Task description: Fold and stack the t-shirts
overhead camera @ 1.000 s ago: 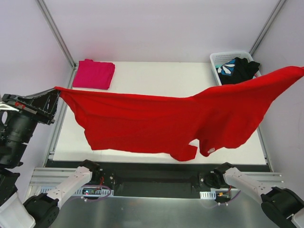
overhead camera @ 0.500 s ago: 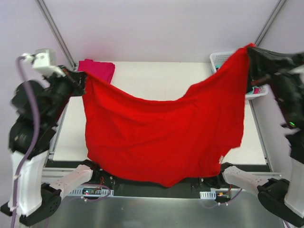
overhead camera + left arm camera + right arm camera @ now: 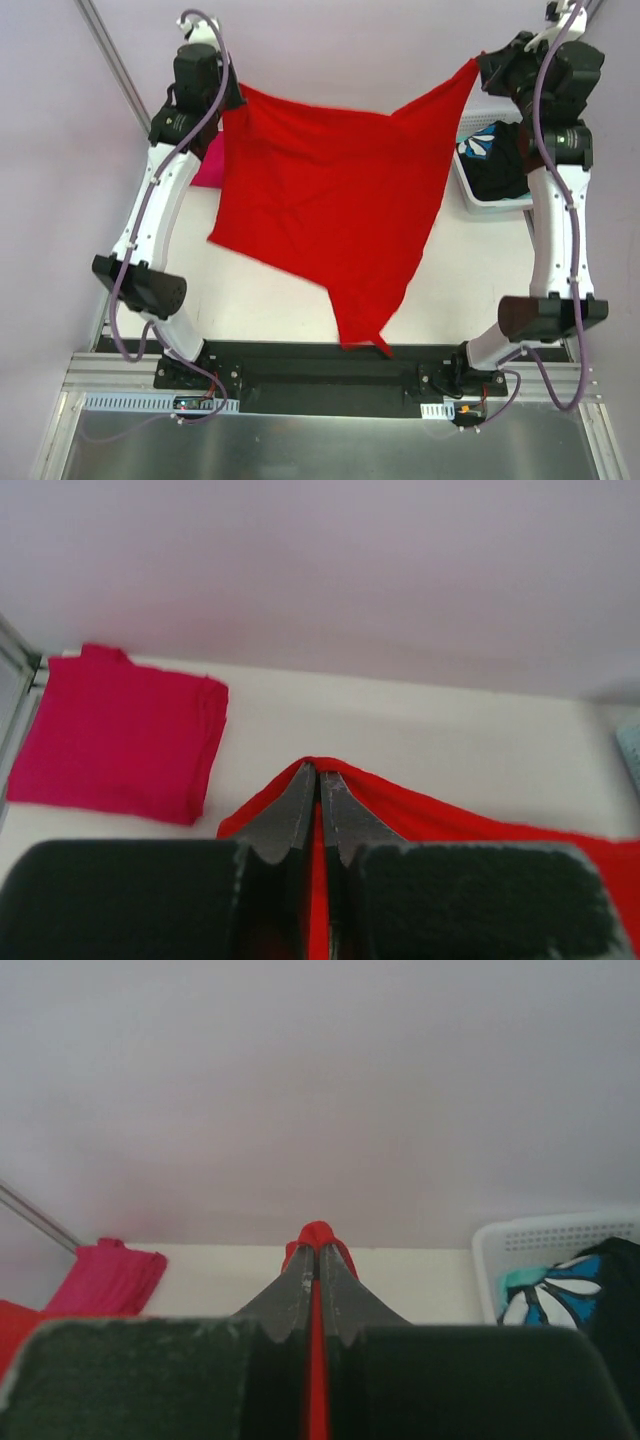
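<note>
A large bright red t-shirt [image 3: 330, 200] hangs spread in the air between both raised arms, its lowest tip near the table's front edge. My left gripper [image 3: 228, 98] is shut on its upper left corner, with red cloth pinched between the fingers [image 3: 318, 780]. My right gripper [image 3: 480, 68] is shut on the upper right corner, and red cloth [image 3: 318, 1235] pokes out past its tips. A folded magenta-pink t-shirt [image 3: 115, 730] lies flat at the table's far left corner, mostly hidden behind the left arm in the top view.
A white basket [image 3: 478, 190] at the far right holds black and teal-and-white garments [image 3: 492, 155]. The white table [image 3: 270, 295] ends at a black front rail [image 3: 320, 365] where both arm bases sit. Metal frame posts [image 3: 110, 60] stand at the back corners.
Both arms have swung down and far back, drawing closer together. The red t-shirt moved back with them and now hangs less steeply, its bottom tip swinging over the table's front.
</note>
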Robot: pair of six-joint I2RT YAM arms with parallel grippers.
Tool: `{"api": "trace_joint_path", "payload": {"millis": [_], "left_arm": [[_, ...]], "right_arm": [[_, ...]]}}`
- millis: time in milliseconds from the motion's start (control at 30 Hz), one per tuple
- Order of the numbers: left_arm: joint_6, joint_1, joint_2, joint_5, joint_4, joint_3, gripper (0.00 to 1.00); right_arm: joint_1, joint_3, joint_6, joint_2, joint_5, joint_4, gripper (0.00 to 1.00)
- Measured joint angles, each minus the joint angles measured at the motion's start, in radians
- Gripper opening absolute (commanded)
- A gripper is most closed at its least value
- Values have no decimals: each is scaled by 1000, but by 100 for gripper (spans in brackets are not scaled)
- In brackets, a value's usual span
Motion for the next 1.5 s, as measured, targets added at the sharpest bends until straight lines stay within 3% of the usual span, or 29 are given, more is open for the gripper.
{"api": "trace_joint_path", "payload": {"millis": [167, 333, 433, 567, 733, 900, 1033, 1267, 1500], "left_arm": [[1, 8, 141, 26, 4, 280, 0], [-3, 7, 94, 38, 33, 349, 0], [-18, 7, -19, 45, 75, 222, 0], [-38, 7, -237, 41, 150, -100, 0], [-96, 7, -447, 9, 216, -560, 0], [-221, -6, -507, -8, 147, -908, 0], [-326, -44, -573, -15, 66, -1064, 0], [-479, -119, -726, -35, -49, -1164, 0], [-521, -166, -750, -68, -117, -1140, 0]], "right_arm": [[-53, 210, 123, 153, -109, 42, 1], [-88, 313, 214, 166, -192, 114, 1], [-103, 282, 256, 123, -234, 162, 1], [-105, 104, 300, 5, -306, 204, 1], [-101, -409, 327, -273, -412, 192, 1], [-85, -833, 332, -467, -423, 30, 1], [-13, -1013, 325, -561, -394, -112, 1], [85, -1019, 291, -592, -341, -195, 1], [129, -1006, 276, -594, -289, -234, 1]]}}
